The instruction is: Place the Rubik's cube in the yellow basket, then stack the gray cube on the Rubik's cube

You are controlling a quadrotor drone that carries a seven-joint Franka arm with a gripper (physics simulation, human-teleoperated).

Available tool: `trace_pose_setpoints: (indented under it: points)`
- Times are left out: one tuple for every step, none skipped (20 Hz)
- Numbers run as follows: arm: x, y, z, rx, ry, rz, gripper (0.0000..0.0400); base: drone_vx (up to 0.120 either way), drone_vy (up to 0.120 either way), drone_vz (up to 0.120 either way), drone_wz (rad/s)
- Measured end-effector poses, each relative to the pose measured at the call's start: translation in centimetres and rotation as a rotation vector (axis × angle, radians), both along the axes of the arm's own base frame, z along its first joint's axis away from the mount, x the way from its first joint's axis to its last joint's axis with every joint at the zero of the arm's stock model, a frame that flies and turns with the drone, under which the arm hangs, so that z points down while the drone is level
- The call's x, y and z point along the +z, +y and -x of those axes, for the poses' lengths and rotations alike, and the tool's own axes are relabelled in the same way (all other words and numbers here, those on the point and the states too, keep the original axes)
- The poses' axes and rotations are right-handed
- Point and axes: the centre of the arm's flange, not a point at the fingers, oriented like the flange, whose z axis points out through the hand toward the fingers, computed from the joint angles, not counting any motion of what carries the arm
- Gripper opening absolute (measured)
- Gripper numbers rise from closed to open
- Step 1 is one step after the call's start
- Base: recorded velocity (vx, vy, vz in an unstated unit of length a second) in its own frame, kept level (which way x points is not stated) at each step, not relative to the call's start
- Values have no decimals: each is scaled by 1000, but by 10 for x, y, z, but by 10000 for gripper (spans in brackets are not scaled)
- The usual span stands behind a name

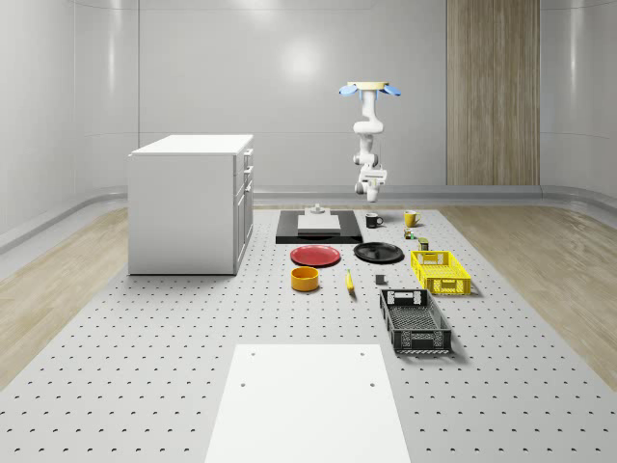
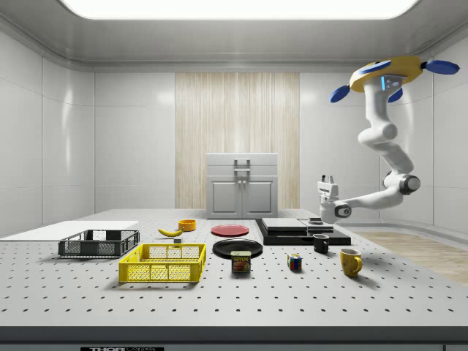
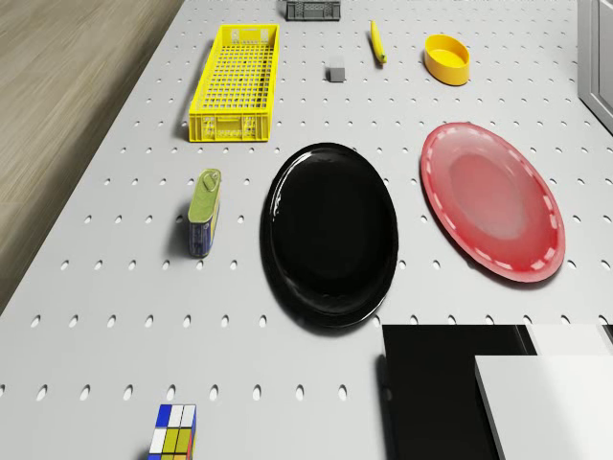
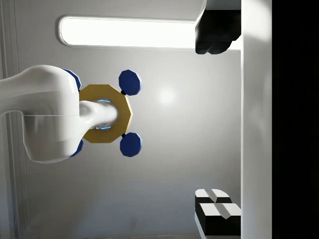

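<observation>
Plainly the first step has yet to begin: the Rubik's cube sits untouched on the perforated table, near the side view's right between the tin can and the yellow mug, well apart from the yellow basket. The drone hovers high at the far end, and its gripper points upward with fingers spread and nothing between them, above the black tray. Next, I judge, the arm must turn the gripper downward and bring it over the Rubik's cube. The gray cube lies beside the basket in the drone view. Pale panelled walls, a wood-grain panel and a white cabinet surround the table.
</observation>
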Motion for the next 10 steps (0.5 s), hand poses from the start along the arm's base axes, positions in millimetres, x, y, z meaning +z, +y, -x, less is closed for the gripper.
trace_pose_setpoints:
  points:
    - [0,1,0,0,-1,12,400,120,0,0,0]
    - [0,3,0,-1,-1,27,400,120,0,0,0]
    - [0,4,0,-1,-2,44,400,120,0,0,0]
    - [-1,6,0,-2,-3,64,400,120,0,0,0]
    - [-1,9,0,-2,-4,88,400,120,0,0,0]
    - [-1,11,0,-3,-4,116,400,120,0,0,0]
    - [-2,15,0,-4,-5,149,400,120,0,0,0]
    - [-3,18,0,-5,-6,189,400,120,0,0,0]
    - [-4,23,1,-7,-6,235,400,120,0,0,0]
    - [-6,28,1,-8,-7,290,400,120,0,0,0]
